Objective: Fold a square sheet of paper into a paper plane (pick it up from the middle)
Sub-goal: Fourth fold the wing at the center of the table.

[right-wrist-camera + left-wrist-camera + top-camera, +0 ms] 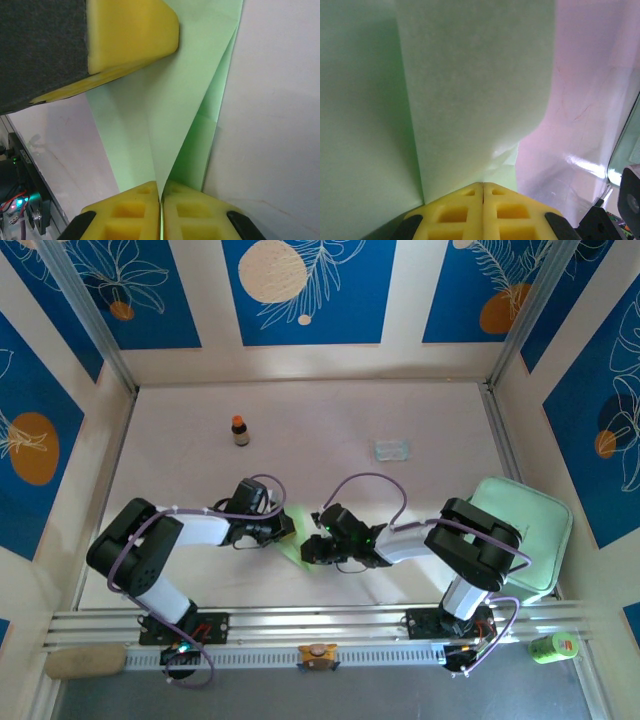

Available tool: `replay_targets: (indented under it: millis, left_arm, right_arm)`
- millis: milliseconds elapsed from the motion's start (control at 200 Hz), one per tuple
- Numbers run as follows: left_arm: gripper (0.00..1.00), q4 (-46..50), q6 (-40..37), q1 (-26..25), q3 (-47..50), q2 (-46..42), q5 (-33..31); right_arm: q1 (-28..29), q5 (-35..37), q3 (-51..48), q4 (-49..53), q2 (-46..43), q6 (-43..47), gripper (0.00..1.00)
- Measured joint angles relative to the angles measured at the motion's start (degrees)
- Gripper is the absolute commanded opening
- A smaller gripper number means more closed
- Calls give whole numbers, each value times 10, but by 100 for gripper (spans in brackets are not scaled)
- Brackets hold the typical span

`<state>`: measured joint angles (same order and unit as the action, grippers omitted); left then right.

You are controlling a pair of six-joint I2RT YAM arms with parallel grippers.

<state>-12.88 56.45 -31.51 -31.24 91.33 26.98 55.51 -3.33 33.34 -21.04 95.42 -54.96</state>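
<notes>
Mid-fold: sheet of paper [170, 125] pinched from both sides over the table [300, 420], near centre.
I judge the partly folded sheet is held up between the arms to fix its crease. The left gripper [483, 186] and right gripper [160, 184] each have their fingers pressed together on its edge.

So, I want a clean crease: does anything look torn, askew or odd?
Nothing torn. The paper, pinched by the left gripper and right gripper, shows an under layer poking past the top one there; possibly a skewed fold.
</notes>
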Motion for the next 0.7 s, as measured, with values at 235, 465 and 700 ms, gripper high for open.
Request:
replay_targets:
  millis: [235,465,700]
  left_arm:
    - [2,0,0,0,0,0,0]
    - [2,0,0,0,0,0,0]
    - [2,0,0,0,0,0,0]
  right_arm:
    - [-1,-17,0,14,-5,-2,13]
    - [-1,-31,0,40,-14,-6,12]
    - [-1,-48,0,44,-14,-12,10]
